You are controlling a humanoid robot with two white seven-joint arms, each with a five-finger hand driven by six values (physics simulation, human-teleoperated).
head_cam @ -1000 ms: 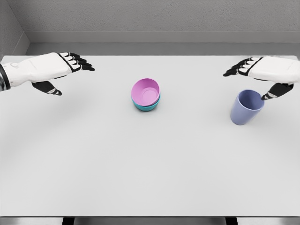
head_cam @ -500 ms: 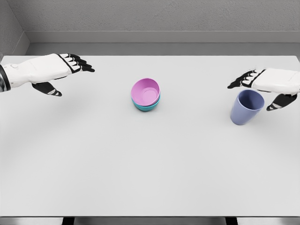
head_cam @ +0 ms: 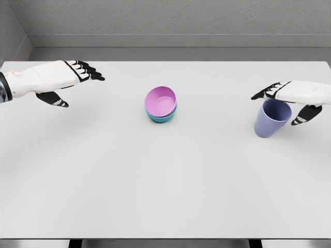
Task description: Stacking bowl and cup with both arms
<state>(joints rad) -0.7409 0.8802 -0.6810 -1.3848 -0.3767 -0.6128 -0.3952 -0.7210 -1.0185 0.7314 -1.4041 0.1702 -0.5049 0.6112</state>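
A pink bowl (head_cam: 161,100) sits nested in a teal bowl (head_cam: 161,118) at the middle of the white table (head_cam: 155,181). A lavender cup (head_cam: 271,118) stands upright at the right. My right hand (head_cam: 282,101) hovers over the cup's rim, fingers spread above it and thumb down beside its right wall, holding nothing. My left hand (head_cam: 72,80) floats open over the table's far left, well away from the bowls.
A grey wall (head_cam: 170,20) runs behind the table's far edge. The table's front edge lies along the bottom of the view.
My right hand has dropped lower and come down around the cup's rim. The left hand, the bowls and the cup have stayed in place.
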